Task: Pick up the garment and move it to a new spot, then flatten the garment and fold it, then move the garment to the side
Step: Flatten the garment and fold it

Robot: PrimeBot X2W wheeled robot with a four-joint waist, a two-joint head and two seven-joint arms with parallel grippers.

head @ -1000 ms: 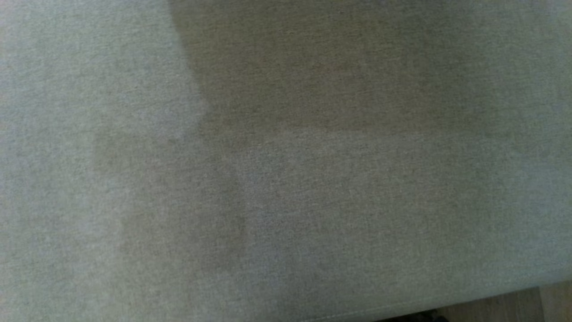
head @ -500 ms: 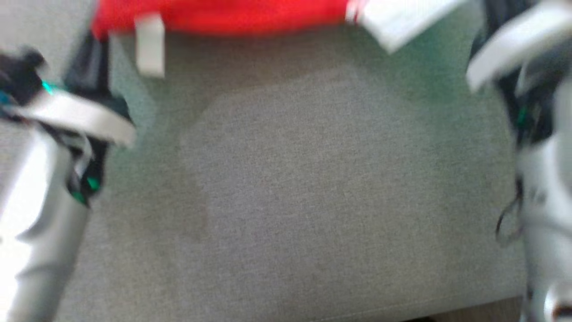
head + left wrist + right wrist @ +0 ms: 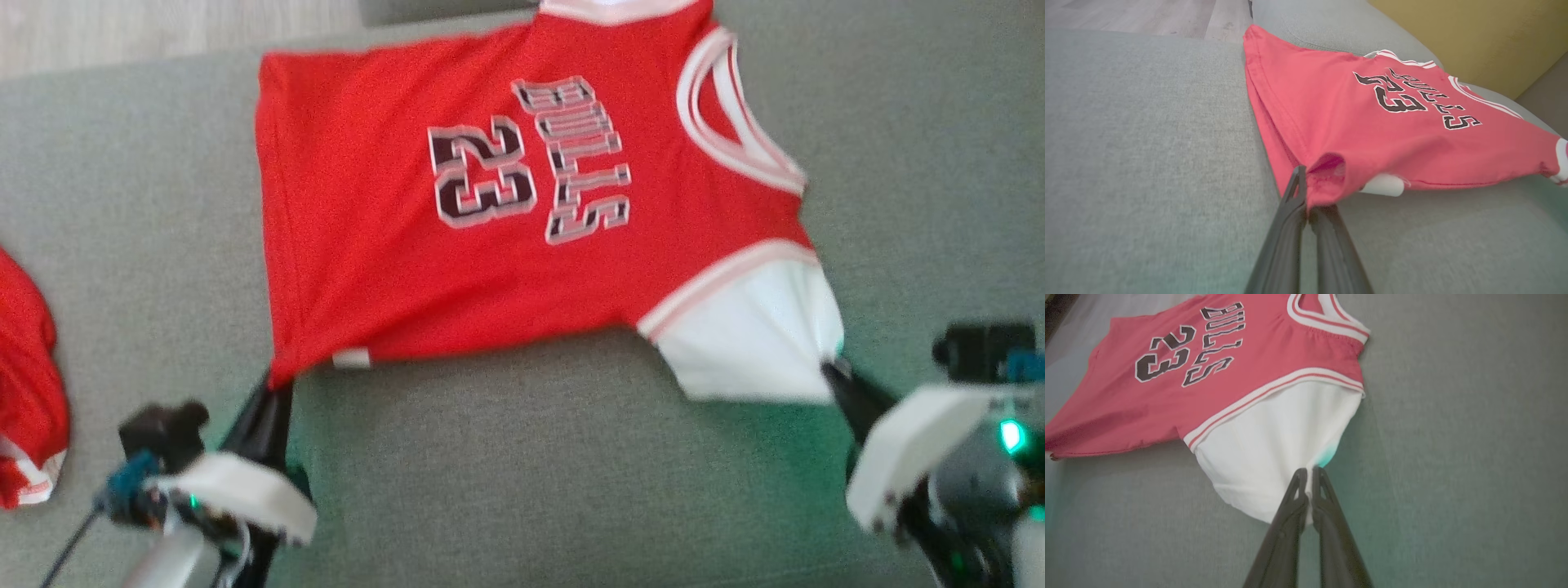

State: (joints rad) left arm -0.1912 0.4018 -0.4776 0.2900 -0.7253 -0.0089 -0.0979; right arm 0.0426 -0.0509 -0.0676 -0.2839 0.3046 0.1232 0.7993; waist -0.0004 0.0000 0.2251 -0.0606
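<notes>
Grey sofa cushion (image 3: 522,474) served as work surface. Red jersey (image 3: 367,245) was spread print-up from centre to 12 o'clock. Second red garment (image 3: 24,384) sat well apart at 9 o'clock. Left gripper (image 3: 273,388) was clamped tight on the hem corner at the jersey's 7 o'clock. Right gripper (image 3: 833,371) was pinched on the white sleeve (image 3: 743,343) at 4 o'clock. Both near corners were probably held taut to flatten it before folding.

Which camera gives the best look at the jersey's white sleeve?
Right wrist view: the white sleeve sits large and central, the right claw pinching its edge. Head view shows it smaller; left wrist view catches a sliver at the frame's right.
</notes>
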